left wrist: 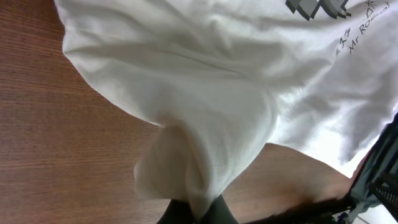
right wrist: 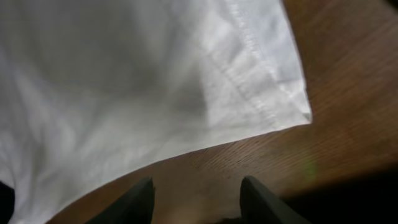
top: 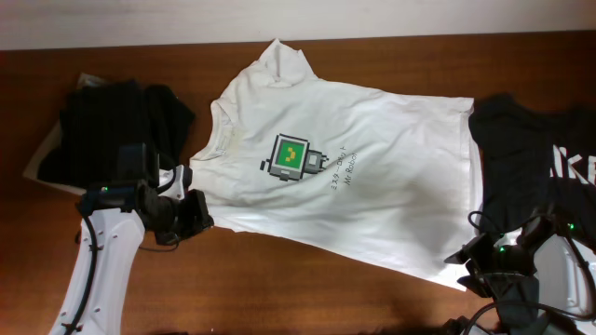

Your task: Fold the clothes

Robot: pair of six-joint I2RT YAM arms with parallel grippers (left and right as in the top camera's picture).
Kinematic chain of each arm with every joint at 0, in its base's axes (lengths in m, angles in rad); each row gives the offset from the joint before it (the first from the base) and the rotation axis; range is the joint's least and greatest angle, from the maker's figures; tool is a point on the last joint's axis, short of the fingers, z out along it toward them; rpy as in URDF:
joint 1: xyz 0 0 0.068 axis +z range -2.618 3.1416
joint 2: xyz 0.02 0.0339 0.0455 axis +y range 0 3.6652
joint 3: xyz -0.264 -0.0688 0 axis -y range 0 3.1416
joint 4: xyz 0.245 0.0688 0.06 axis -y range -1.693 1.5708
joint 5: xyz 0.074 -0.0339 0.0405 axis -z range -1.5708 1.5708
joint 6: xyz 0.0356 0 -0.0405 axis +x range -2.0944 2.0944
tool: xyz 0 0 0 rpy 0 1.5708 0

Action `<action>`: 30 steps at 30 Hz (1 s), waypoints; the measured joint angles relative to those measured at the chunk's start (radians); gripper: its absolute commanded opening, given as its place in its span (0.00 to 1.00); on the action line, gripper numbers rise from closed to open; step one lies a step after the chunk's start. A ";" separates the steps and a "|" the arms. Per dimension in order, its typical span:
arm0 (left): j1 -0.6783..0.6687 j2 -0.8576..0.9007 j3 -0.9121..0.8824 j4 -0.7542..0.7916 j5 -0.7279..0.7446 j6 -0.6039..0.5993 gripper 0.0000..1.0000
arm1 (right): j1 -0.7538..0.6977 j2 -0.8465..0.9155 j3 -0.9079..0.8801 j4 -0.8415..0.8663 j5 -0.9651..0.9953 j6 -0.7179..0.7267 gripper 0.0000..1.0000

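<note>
Brown wooden bench (top: 307,270), pale wall strip along far edge. White T-shirt (top: 391,186) spread flat in middle, print up, collar toward far left. No fold visible; by my judgement all folding is to do. Left tool (top: 191,210) closed on near-left sleeve. Right tool (top: 468,265) open, empty, just beside near-right hem corner. Left black shirt (top: 112,126) and right black shirt (top: 531,158) lie crumpled. Only left wrist view shows cloth bunched into fingers (left wrist: 224,216); only right wrist view shows hem stitching.

Colours I see
White T-shirt (top: 391,186), green-and-grey pixel print (top: 292,159), black lettering (top: 346,173); other shirts (top: 112,126) black; bench (top: 307,284) brown wood-grain; my fingers (right wrist: 142,199) black.
</note>
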 measured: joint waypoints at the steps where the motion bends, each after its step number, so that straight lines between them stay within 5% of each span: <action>1: 0.000 0.000 0.000 0.002 0.000 0.000 0.00 | 0.002 0.000 -0.003 0.018 0.014 0.016 0.58; 9: 0.000 0.000 0.000 0.009 0.000 0.000 0.00 | 0.109 0.070 -0.038 0.164 0.074 0.122 0.60; 15: 0.000 0.000 0.000 0.010 0.000 0.000 0.00 | 0.153 0.240 -0.031 0.173 0.096 0.155 0.49; 19: 0.000 0.000 0.000 0.009 0.000 0.000 0.00 | 0.162 0.253 -0.024 0.167 0.135 0.159 0.04; 30: 0.000 0.000 0.000 0.014 -0.001 0.005 0.00 | 0.165 0.273 0.283 -0.080 0.174 0.022 0.04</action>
